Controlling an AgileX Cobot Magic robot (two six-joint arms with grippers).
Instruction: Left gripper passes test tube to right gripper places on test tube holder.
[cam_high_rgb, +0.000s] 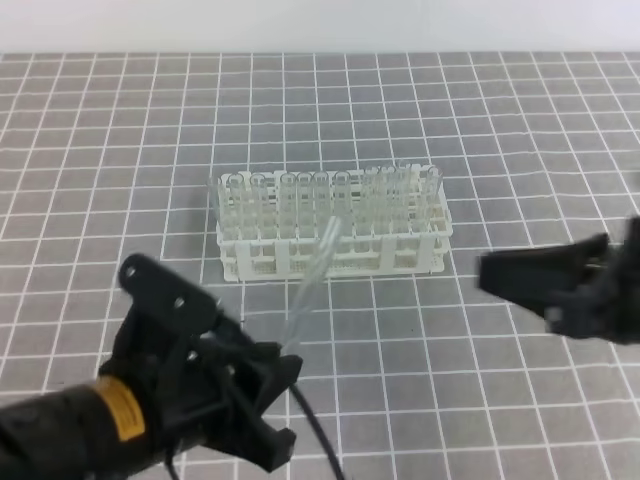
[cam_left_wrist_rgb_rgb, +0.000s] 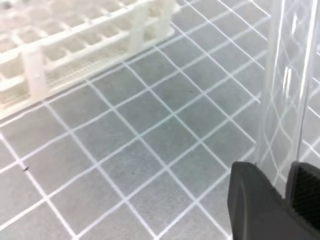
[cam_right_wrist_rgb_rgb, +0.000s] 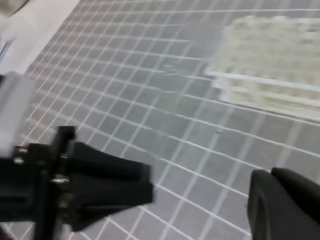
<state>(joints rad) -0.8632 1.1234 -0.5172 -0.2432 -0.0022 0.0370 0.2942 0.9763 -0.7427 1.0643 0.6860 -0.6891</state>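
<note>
My left gripper (cam_high_rgb: 283, 362) sits at the lower left, shut on the lower end of a clear test tube (cam_high_rgb: 312, 280). The tube slants up and away toward the front of the white test tube holder (cam_high_rgb: 430, 240), which stands at mid-table with several clear tubes in it. In the left wrist view the tube (cam_left_wrist_rgb_rgb: 285, 100) rises between the two black fingers (cam_left_wrist_rgb_rgb: 250, 200), with the holder (cam_left_wrist_rgb_rgb: 75, 45) at the upper left. My right gripper (cam_high_rgb: 490, 272) hovers at the right, shut and holding nothing, its tips pointing left, well apart from the tube. The right wrist view shows its fingers (cam_right_wrist_rgb_rgb: 285, 205) and the left gripper (cam_right_wrist_rgb_rgb: 110, 185) opposite.
The surface is a grey mat with a white grid (cam_high_rgb: 450, 380). A black cable (cam_high_rgb: 320, 440) trails from the left arm toward the front edge. White bare table (cam_right_wrist_rgb_rgb: 30, 30) borders the mat in the right wrist view.
</note>
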